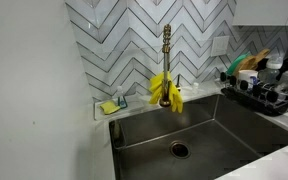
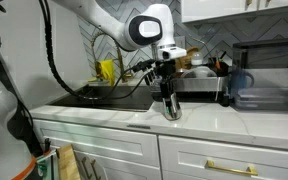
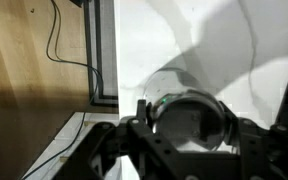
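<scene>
The white countertop (image 2: 219,118) is the largest thing here, and the steel sink (image 1: 234,135) is sunk into it; everything below is placed from that sink. The robot arm (image 2: 104,20) arches over the sink's front edge and drops straight down onto the counter just beside the basin, on the side towards the dark appliance (image 2: 256,88).

The dish rack (image 1: 266,92) sits on the counter against the sink's rim, presumably so its load drains towards the basin. The brass faucet (image 1: 167,45) rises behind the sink at the tiled wall. A pair of yellow gloves (image 1: 166,92) is draped over it and hangs above the basin (a handy place for them to drip dry).

The gripper (image 2: 170,98) points vertically down over a small round cup (image 2: 171,110), which stands upright on the counter just beside the sink. In the wrist view the cup (image 3: 189,118) fills the space between the jaws, one on either side of its wall, so a top-down approach suits its upright stance. The jaws are pressing on it, not merely bracketing it.

Smallest is the yellow-green sponge (image 1: 108,107), in a holder at the sink's back corner, away from the rack.
</scene>
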Robot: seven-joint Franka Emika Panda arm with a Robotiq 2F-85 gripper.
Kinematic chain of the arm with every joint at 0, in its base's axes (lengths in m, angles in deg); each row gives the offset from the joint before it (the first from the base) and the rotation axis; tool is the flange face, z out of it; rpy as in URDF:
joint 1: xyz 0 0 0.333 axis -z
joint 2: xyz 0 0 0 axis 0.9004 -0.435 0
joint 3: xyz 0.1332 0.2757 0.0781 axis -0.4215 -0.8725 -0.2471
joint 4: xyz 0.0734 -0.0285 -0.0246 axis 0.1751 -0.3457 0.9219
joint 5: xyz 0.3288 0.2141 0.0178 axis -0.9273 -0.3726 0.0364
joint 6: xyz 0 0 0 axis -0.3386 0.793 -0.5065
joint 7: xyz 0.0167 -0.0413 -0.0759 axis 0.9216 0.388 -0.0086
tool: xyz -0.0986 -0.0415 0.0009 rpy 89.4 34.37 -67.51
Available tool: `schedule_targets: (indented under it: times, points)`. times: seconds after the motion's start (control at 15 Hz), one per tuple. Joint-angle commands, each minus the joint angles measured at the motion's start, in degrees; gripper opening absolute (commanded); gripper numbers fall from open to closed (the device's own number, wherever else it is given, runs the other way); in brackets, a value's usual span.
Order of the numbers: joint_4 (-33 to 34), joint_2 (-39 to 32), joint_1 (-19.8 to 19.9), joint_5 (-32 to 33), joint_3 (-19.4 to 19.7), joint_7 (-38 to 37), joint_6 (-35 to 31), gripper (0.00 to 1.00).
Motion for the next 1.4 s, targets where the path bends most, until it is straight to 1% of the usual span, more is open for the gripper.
schedule_targets:
  times: [0.0,0.2,0.33,0.4,0.47,0.53,0.73,0.93,1.33]
  points:
    - [-3.0,1.5,-0.7,3.3,-0.7,-2.7,-2.9,0.42]
    - [-3.7,2.0,-1.2,5.0,-1.4,-4.2,-2.8,0.42]
    - [-3.5,1.9,-1.1,3.5,-1.4,-3.9,-2.4,0.42]
    - [-3.5,1.8,-1.0,2.8,-1.4,-3.7,-2.6,0.92]
    - [-3.5,2.0,-0.8,0.8,-1.1,-2.3,-2.6,0.92]
    - [-3.5,2.4,-0.6,-1.4,-0.9,-1.1,-2.6,0.98]
    - [-3.3,4.4,0.2,-7.2,0.1,2.4,-2.0,1.0]
    - [-2.4,5.7,1.5,-15.0,1.9,8.2,0.8,1.0]
    - [0.3,3.9,4.7,-25.3,5.9,16.4,6.1,1.0]
